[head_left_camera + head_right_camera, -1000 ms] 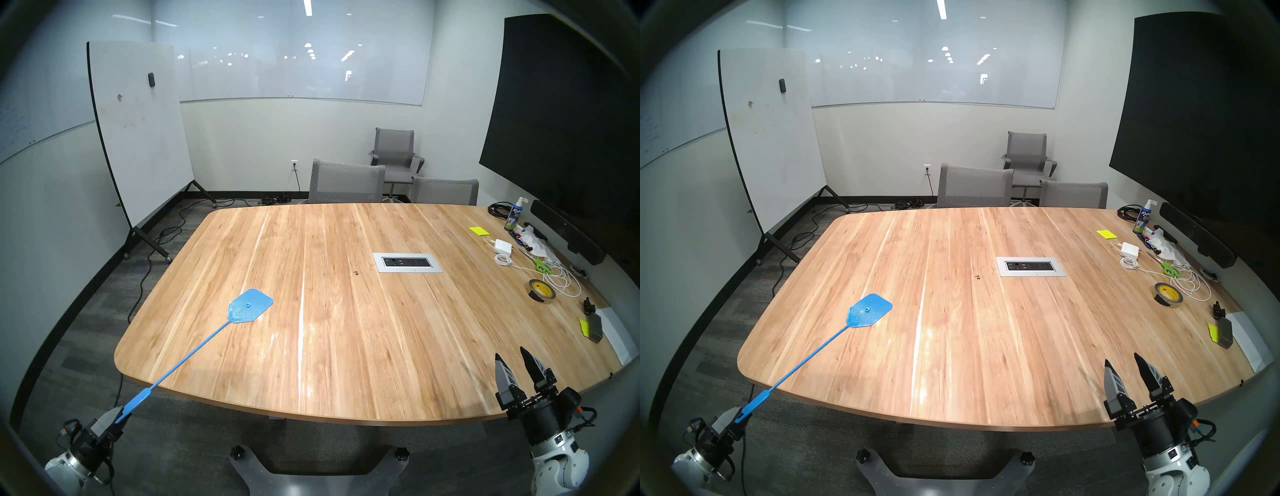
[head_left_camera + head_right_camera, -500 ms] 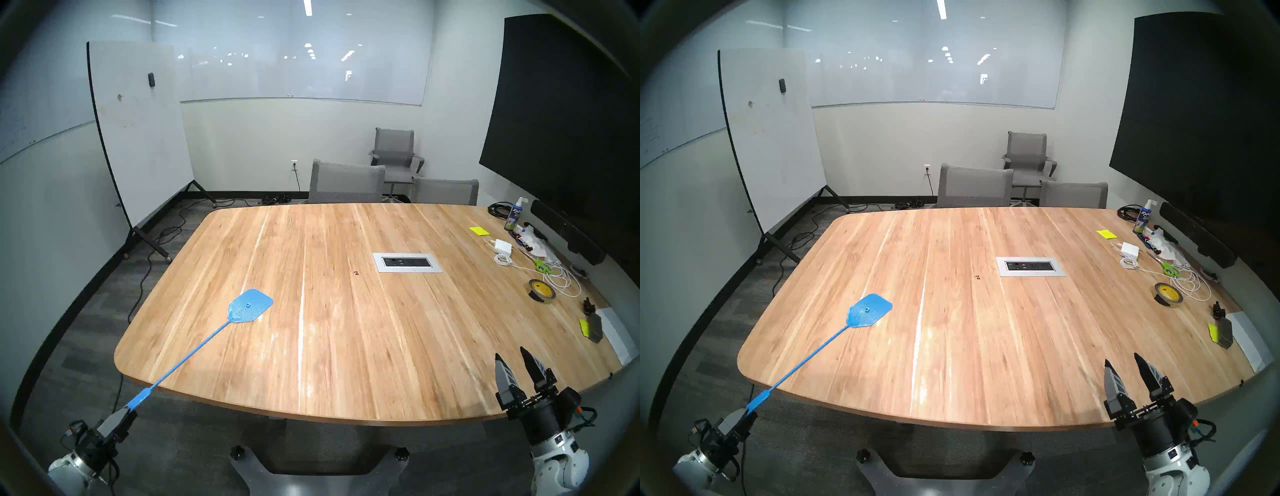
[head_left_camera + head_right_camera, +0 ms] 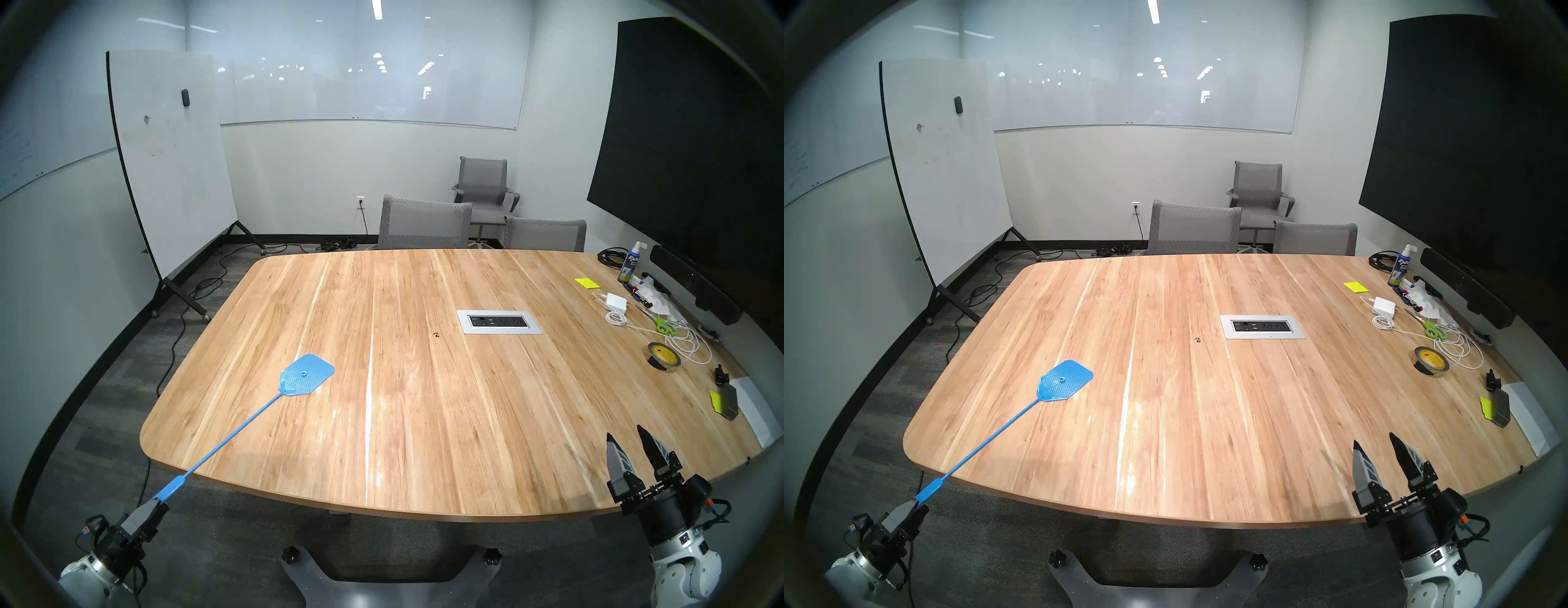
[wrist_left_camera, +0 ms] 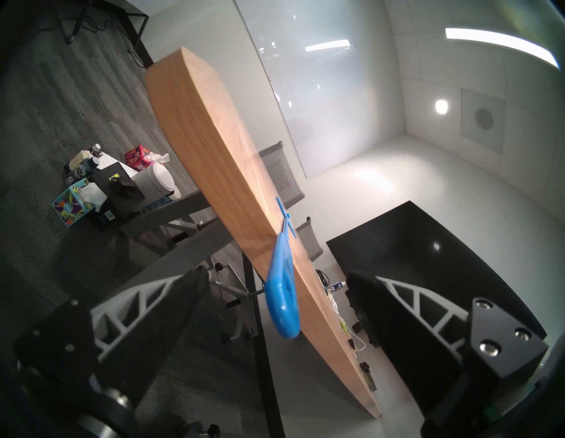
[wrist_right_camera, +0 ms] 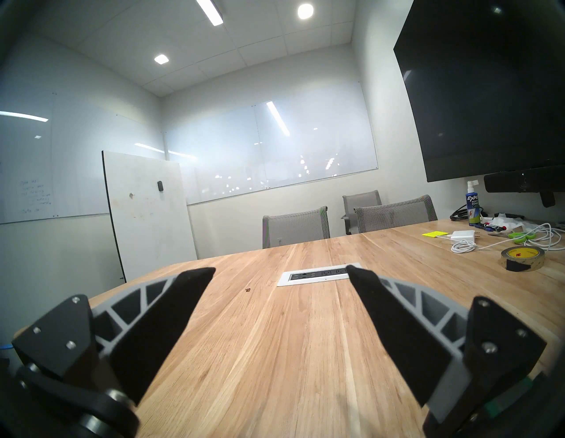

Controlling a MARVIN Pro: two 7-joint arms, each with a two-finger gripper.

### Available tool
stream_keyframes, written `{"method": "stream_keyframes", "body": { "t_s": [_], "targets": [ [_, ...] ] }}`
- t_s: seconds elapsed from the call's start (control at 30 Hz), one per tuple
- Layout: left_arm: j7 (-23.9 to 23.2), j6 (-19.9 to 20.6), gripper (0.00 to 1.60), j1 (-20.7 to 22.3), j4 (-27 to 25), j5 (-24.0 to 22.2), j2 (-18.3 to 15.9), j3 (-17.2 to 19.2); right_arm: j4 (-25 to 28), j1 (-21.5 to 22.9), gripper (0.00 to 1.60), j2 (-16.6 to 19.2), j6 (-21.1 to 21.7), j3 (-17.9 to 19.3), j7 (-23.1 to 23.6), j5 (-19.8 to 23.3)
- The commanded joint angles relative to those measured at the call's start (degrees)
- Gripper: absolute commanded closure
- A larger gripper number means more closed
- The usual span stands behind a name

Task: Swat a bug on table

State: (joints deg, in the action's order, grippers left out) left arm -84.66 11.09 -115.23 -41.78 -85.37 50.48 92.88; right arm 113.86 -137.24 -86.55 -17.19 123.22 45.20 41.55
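Observation:
The bug (image 3: 435,335) (image 3: 1197,339) (image 5: 248,289) is a tiny dark speck on the wood table (image 3: 424,446), just left of the grey outlet panel (image 3: 499,322). A blue fly swatter (image 3: 306,375) (image 3: 1065,381) lies with its head on the table's left part, and its handle sticks out over the near-left edge. My left gripper (image 3: 156,507) (image 3: 919,507) (image 4: 276,273) is open below that edge. The handle end (image 4: 282,293) sits between its spread fingers without touching them. My right gripper (image 3: 625,434) (image 3: 1374,439) (image 5: 280,269) is open and empty over the near-right table.
Along the table's right side lie a tape roll (image 3: 664,357), green scissors (image 3: 664,326), a white charger with cable (image 3: 616,301), a spray bottle (image 3: 633,263) and a black knob (image 3: 720,374). Grey chairs (image 3: 424,223) stand at the far edge. A rolling whiteboard (image 3: 169,161) stands at left.
My left gripper has moved only slightly, and the swatter's handle end is still at its fingers. The swatter, the bug and the right arm have not moved.

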Motion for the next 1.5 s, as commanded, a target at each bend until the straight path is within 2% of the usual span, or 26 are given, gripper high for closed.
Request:
{"method": "stream_keyframes", "body": {
  "t_s": [0.0, 0.63, 0.73, 0.77, 1.07, 1.47],
  "targets": [
    [-0.34, -0.03, 0.00, 1.03, 0.51, -0.41, -0.41, -0.12, 0.95, 0.04, 0.00, 0.08, -0.05, -0.03, 0.10, -0.04],
    [-0.34, -0.19, 0.00, 3.20, 3.50, -0.52, -0.29, -1.30, 0.94, 0.10, 0.00, 0.00, 0.00, 0.02, 0.18, -0.08],
    [-0.34, -0.30, 1.30, 3.68, 4.18, -0.50, -0.27, -1.65, 0.94, 0.11, 0.00, -0.01, 0.01, 0.03, 0.19, -0.09],
    [-0.34, -0.42, 1.60, 3.82, 4.41, -0.47, -0.29, -1.79, 0.94, 0.11, 0.00, -0.02, 0.01, 0.03, 0.20, -0.09],
    [-0.34, -1.21, 1.60, 4.42, 5.82, -0.74, -0.41, -2.48, 0.94, 0.14, 0.00, -0.05, 0.03, 0.05, 0.23, -0.11],
    [-0.34, -3.32, 1.60, -0.88, 0.53, -2.76, -2.49, -0.85, 0.92, 0.18, 0.00, -0.09, 0.05, 0.08, 0.28, -0.13]
  ]
}}
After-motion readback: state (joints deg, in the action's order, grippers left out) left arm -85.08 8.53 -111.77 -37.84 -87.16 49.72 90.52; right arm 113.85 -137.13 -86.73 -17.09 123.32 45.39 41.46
